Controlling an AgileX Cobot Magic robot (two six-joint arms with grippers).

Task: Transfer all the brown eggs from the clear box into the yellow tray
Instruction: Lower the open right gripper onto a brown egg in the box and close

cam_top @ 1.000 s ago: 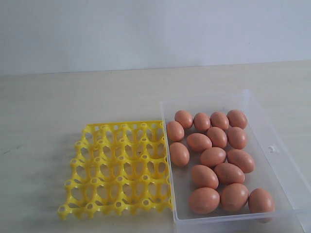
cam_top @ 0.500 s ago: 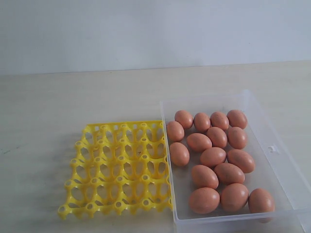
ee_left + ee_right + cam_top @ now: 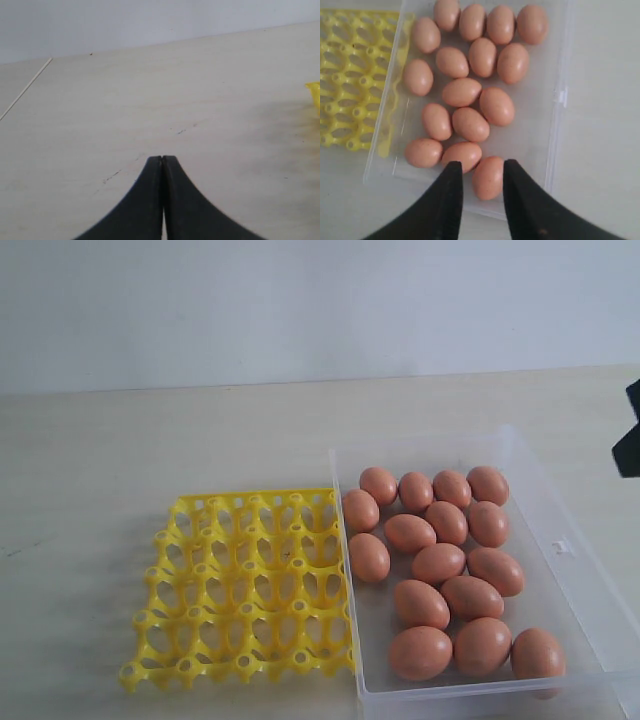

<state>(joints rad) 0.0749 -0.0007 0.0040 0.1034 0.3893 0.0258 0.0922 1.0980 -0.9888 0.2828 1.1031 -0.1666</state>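
right fingers (image 3: 449, 200): spread apart, pinching nothing. They hang over the near wall of the clear box (image 3: 559, 60); one egg shows in the gap between the tips and another sits just beside one tip.
brown eggs (image 3: 438, 563): all sixteen are loose in the clear box ahead of the right fingers, most of them touching a neighbour.
open room: there's a bare strip of box floor along the wall with the latch tab (image 3: 562, 96); the rest is pretty crowded.
yellow tray (image 3: 245, 585): cups all empty. It butts against the box wall on the side away from the right fingers, so that wall stands between eggs and tray.
left fingers (image 3: 150, 200): pressed together over bare desk (image 3: 150, 100), with only a tray corner at the frame edge, well apart from the tips.
hard to see: from outside, the right arm is a dark scrap cut off by the frame edge, and the box's nearest corner is cut off too. Can't tell how high the right fingers are over the eggs.
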